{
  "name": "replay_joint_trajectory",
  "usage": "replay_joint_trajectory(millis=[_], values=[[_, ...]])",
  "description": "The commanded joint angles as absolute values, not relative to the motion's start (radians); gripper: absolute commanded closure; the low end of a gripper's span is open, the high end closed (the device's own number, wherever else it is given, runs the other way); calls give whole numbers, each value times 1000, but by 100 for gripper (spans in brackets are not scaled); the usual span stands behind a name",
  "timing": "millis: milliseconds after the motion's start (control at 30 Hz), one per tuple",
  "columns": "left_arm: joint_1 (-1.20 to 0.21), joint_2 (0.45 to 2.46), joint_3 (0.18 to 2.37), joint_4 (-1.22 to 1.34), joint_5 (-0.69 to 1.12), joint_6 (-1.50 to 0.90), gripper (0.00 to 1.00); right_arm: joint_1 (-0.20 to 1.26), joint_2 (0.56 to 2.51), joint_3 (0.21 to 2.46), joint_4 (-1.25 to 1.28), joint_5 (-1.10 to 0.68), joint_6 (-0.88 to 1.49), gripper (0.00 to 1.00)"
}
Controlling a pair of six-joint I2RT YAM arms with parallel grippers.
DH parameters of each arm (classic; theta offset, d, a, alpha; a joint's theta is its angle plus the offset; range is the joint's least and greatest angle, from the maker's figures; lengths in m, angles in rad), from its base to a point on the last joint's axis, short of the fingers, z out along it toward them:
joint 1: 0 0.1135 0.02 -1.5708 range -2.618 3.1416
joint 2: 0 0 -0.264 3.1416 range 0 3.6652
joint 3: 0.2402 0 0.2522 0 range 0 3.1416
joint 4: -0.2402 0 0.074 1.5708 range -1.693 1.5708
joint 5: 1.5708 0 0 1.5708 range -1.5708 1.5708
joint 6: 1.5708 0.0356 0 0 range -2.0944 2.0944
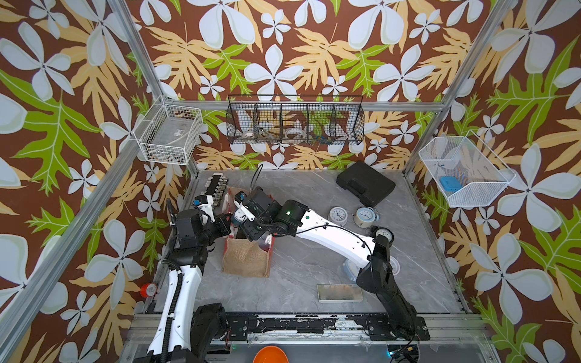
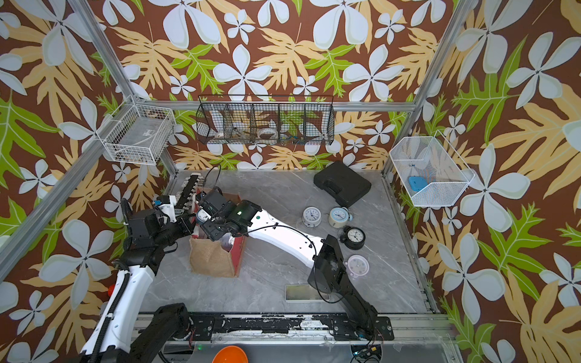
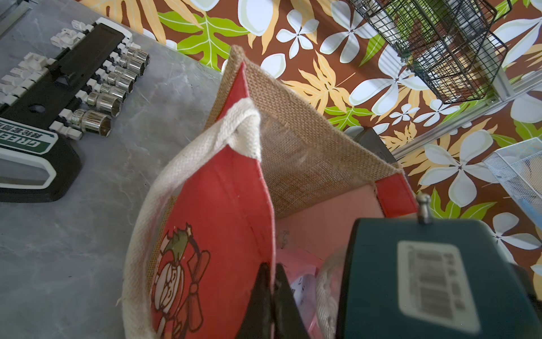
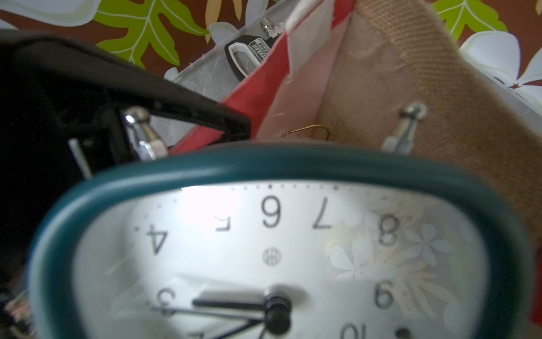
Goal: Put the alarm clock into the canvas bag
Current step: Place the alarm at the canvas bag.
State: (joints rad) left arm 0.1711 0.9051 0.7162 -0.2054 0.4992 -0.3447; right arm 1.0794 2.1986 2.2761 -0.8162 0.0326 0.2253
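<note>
Here's the right gripper (image 1: pixel 242 220), clamped on the teal alarm clock (image 4: pixel 275 249) at the open mouth of the canvas bag (image 1: pixel 246 257), left of centre in both top views. The left gripper (image 3: pixel 271 276) pinches the bag's red wall tight. A socket rack (image 1: pixel 217 188) sits just behind, and other clocks (image 1: pixel 338 216) lie right of centre.

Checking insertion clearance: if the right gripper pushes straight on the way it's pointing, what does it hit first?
The right gripper, holding the teal alarm clock, points into the canvas bag. The clock would likely meet the bag's burlap inner wall first; depth is unclear.
</note>
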Motion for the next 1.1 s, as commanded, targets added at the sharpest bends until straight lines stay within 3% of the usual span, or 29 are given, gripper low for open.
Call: replay_joint_trajectory(millis=[0, 200, 500, 667, 1067], values=[[170, 924, 732, -164, 577, -333, 100, 1080, 2211, 2263, -882, -24, 168, 43], [170, 953, 744, -157, 650, -331, 100, 1078, 2237, 2261, -907, -49, 131, 42], [170, 971, 747, -140, 662, -346, 100, 1078, 2256, 2246, -919, -418, 32, 43], [170, 994, 744, -103, 744, -362, 100, 1042, 2289, 2330, -940, -100, 65, 43], [170, 979, 718, -46, 796, -394, 100, 1013, 2306, 2338, -953, -83, -64, 40]])
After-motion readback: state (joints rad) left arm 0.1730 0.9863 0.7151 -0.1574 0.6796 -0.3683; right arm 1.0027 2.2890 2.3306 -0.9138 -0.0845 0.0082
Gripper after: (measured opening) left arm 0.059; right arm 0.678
